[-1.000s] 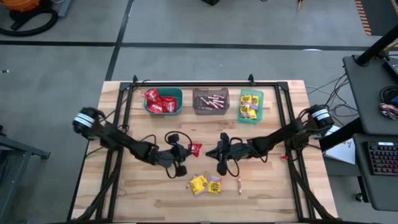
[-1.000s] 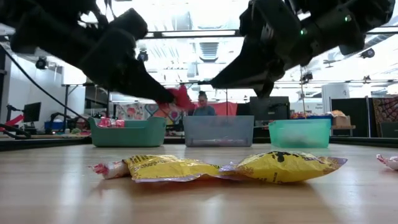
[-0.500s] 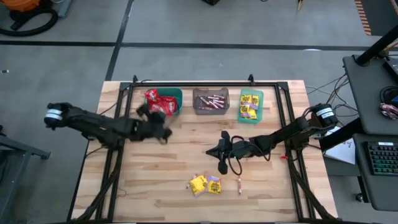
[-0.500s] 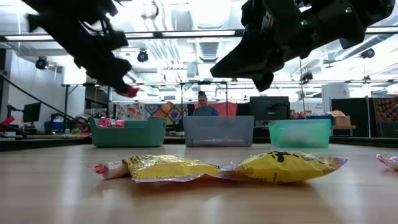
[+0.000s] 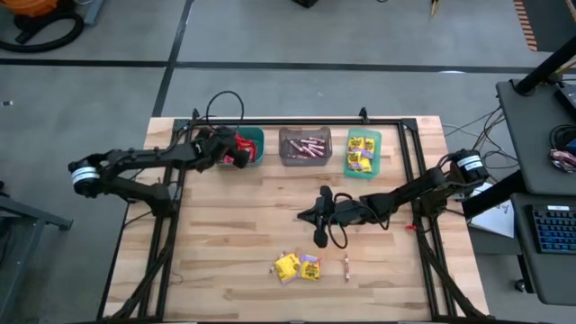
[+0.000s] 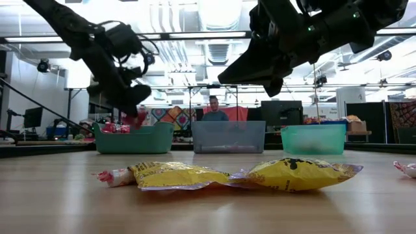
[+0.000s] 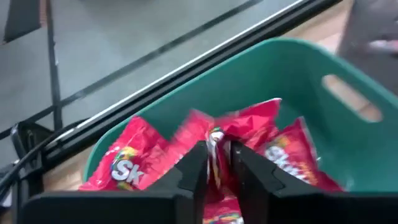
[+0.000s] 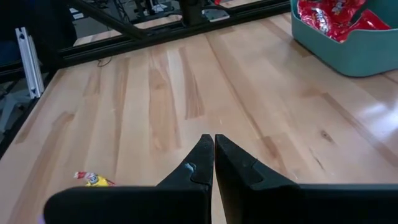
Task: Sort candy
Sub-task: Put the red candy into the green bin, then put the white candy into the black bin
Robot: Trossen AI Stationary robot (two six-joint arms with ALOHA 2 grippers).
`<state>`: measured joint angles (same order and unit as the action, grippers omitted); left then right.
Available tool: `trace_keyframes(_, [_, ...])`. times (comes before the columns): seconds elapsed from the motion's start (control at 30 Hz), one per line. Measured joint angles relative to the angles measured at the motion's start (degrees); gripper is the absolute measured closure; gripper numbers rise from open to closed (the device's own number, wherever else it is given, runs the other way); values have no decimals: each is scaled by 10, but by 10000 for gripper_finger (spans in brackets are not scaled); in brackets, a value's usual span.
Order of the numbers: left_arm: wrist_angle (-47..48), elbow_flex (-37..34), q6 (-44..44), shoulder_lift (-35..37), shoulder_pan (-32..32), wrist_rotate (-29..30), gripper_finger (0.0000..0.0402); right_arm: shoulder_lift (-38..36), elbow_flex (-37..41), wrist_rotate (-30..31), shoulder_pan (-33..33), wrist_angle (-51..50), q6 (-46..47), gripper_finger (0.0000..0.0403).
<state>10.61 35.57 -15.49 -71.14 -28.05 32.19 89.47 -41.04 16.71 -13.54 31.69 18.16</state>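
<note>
Since 0.5 s ago the left gripper (image 5: 236,149) has been swung from open table toward 12 o'clock and is now held over the teal bin (image 5: 255,136), a red packet (image 7: 214,138) pinched between nearly shut fingers (image 7: 194,168); in the low view the packet (image 6: 138,117) is seen hanging just above the bin rim (image 6: 133,138). More red packets (image 5: 225,155) are piled in that bin. The right gripper (image 5: 307,217) has barely shifted: it is parked above mid-table, fingers (image 8: 202,160) pressed together with nothing held. Pinkish sticks (image 5: 304,144) are held in the grey bin (image 5: 304,159) at 12 o'clock, yellow packets (image 5: 361,151) in the green bin (image 5: 373,170) just to its 3 o'clock side. Unsorted candy is left on the table at 6 o'clock: two yellow packets (image 5: 297,266) touching each other, and a small stick (image 5: 346,266) just beside them at 3 o'clock. In the low view the two yellow packets (image 6: 234,174) lie flat in the foreground with a small wrapped sweet (image 6: 110,176) at their end. A person (image 6: 212,110) is seen far behind the grey bin.
</note>
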Motion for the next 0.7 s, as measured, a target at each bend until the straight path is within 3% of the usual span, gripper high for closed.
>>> trace_keyframes(0.3, [1,0,0,-13,-1,-1,268,0,0,0,10,-1,-6,394])
trace_keyframes(0.4, [4,0,-5,5,12,-33,250,1,0,0,14,-1,-6,394])
trace_keyframes(0.5, [4,0,-12,24,44,-61,241,1,0,1,17,-1,-6,394])
trace_keyframes(0.7, [-1,0,-29,56,146,-62,242,1,0,14,20,-1,-6,394])
